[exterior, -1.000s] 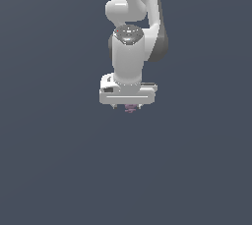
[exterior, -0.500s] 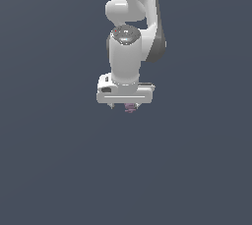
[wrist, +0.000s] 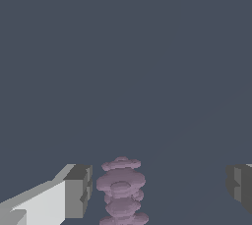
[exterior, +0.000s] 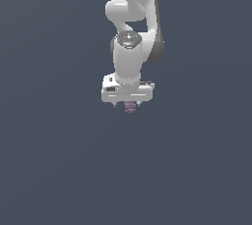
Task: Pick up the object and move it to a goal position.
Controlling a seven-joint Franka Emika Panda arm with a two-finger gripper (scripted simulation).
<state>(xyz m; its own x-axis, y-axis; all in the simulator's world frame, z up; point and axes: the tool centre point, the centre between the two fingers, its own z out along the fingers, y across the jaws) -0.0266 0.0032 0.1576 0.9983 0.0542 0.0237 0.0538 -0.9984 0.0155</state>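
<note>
The object (exterior: 130, 107) is a tiny mauve-purple ridged thing with a stacked look, showing just under the white hand in the exterior view. In the wrist view the object (wrist: 121, 192) stands between the two grey fingers, close beside one finger (wrist: 78, 189) and well apart from the other (wrist: 238, 184). My gripper (exterior: 127, 104) is open around the object and points straight down; in the wrist view the gripper (wrist: 157, 187) has a wide gap. I cannot tell whether the near finger touches the object.
A plain dark grey-blue surface (exterior: 59, 160) fills both views. The white arm (exterior: 130, 3) rises from the hand to the top of the exterior view. No other object shows.
The arm's wrist has shifted only slightly. The gripper stays over the object, and the object has not visibly moved.
</note>
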